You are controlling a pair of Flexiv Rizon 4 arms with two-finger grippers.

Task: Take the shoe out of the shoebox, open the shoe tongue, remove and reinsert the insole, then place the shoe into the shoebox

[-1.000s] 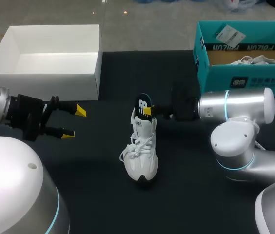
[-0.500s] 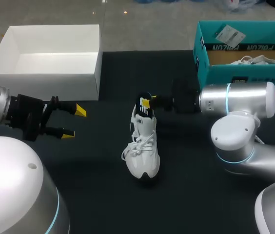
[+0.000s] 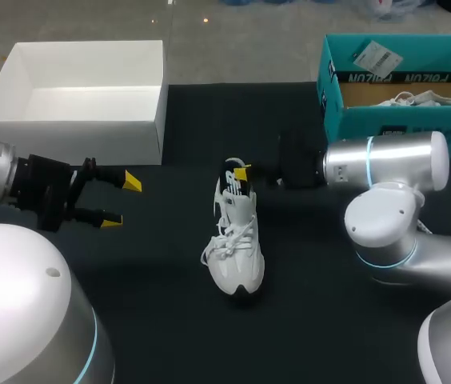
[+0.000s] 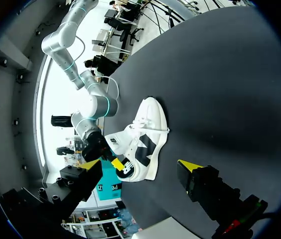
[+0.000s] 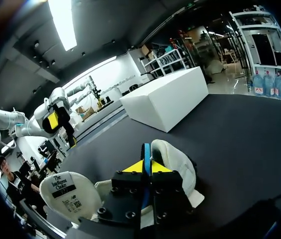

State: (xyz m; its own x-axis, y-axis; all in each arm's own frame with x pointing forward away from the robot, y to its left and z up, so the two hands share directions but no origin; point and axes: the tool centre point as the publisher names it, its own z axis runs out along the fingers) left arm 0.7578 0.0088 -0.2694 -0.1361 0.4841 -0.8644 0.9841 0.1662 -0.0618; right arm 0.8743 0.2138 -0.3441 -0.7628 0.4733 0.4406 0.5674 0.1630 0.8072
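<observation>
A white lace-up sneaker (image 3: 237,240) stands upright on the black worktop (image 3: 153,280), near its middle, outside both boxes, with the toe toward the robot and the heel away from it. At the heel opening a thin black insole with a white logo and a blue edge (image 3: 232,178) stands up out of the shoe. The right end effector (image 3: 241,171) comes in from the side and pinches this insole between its yellow tips, which are pressed almost together. The left end effector (image 3: 121,202) hangs above the worktop well apart from the sneaker, its fingers spread and holding nothing. An open white cardboard box (image 3: 73,140) sits at the far left, and an open teal cardboard shoebox (image 3: 401,128) at the far right.
</observation>
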